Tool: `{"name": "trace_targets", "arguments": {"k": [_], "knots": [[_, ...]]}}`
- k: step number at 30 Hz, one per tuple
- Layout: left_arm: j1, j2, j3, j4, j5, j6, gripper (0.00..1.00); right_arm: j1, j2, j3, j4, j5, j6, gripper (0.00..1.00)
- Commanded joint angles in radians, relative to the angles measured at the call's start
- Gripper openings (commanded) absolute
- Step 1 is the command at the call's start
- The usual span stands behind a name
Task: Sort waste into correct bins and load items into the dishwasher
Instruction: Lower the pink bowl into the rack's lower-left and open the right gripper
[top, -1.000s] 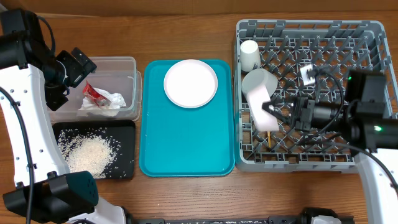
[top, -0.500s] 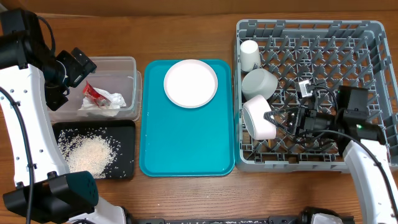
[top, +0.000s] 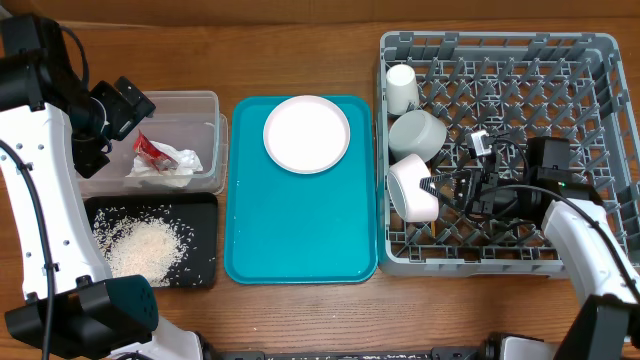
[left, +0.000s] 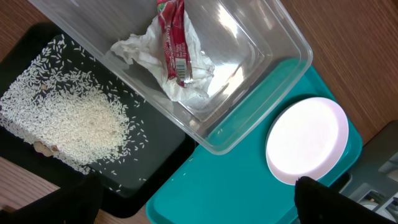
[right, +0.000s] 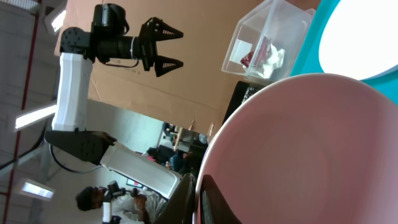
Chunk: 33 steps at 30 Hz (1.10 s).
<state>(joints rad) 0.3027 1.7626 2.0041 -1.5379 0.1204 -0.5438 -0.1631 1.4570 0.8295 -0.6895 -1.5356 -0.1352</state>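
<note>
The only print in view is on the red-and-silver wrapper (left: 173, 37): a small white label patch whose characters are too fine to read. It lies on the crumpled napkin (left: 186, 81) in the clear tub (left: 292, 46), directly below the left gripper (top: 135, 105), whose jaws stand wide with nothing between them. Next to the tub, toward that arm's base, the black tray (top: 205, 205) holds the rice (top: 140, 245).

The right gripper (top: 437, 188) is clamped on the rim of a whitish bowl (top: 410, 188), which is tipped on edge inside the dish rack (top: 600, 60). A second ago this bowl was farther from the arm's base and covered part of the second bowl (top: 417, 133). Now it has come nearer, and the second bowl shows just beside it, with the cup (top: 401, 88) beyond in the corner. The left arm has not moved.

Ahead of the held bowl the rack wall is close. Behind the gripper run rows of bare pegs. Past that wall the plate (top: 307, 134) rests on the teal tray (top: 300, 240).
</note>
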Motion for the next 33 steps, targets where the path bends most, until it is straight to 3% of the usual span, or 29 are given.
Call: {"name": "trace_targets", "arguments": {"k": [1,13,24,33], "knots": [[-0.002,-0.024,0.018,0.002,0.001,0.013,1.00,0.000,0.029,-0.006,0.004,-0.034,-0.031,0.04],[-0.002,-0.024,0.018,0.002,0.001,0.013,0.99,-0.002,0.042,-0.006,-0.008,-0.033,0.037,0.04],[-0.002,-0.024,0.018,0.002,0.000,0.013,1.00,-0.003,0.042,-0.006,0.092,0.006,0.302,0.04],[-0.002,-0.024,0.018,0.002,0.001,0.013,1.00,-0.001,0.042,-0.006,0.078,0.095,0.322,0.04]]}}
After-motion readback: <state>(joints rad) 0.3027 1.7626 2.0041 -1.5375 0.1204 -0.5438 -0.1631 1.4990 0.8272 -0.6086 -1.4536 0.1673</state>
